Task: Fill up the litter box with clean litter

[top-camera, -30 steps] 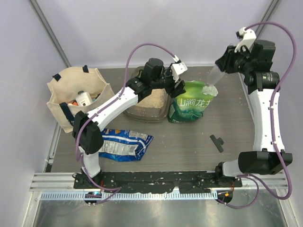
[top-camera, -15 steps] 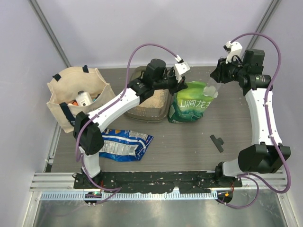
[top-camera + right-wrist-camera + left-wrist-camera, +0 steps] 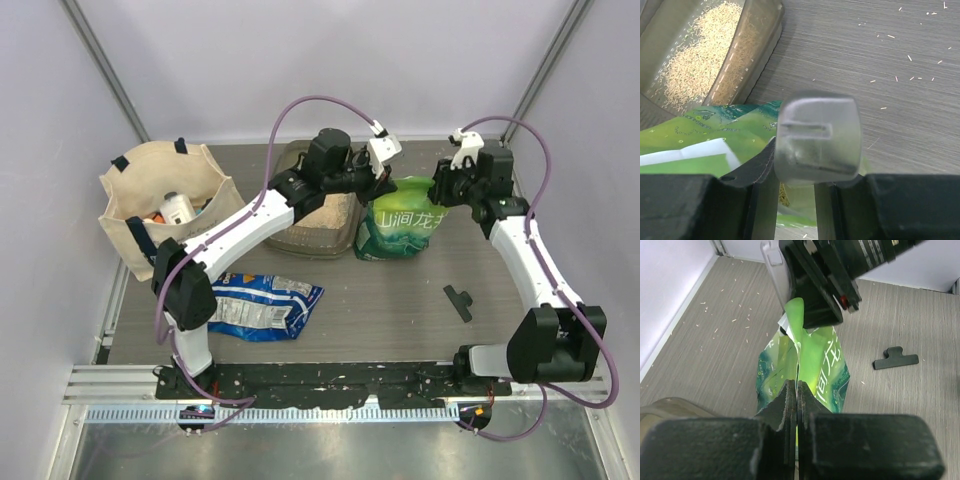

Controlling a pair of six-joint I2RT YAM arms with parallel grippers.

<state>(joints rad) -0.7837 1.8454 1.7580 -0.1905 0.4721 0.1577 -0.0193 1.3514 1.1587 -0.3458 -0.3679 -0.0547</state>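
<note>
I see my left gripper pressed together on the top edge of the green bag, and the right gripper holds a translucent plastic scoop. The litter box stands just beside the bag, with clean litter lying inside it.

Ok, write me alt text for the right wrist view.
The jaws clamp a translucent plastic scoop over a green printed bag at the bottom of the frame. At upper left sits a corner of the smoky litter box with tan litter spread inside, and pale specks are scattered on the grey wood-grain table beyond.
</note>
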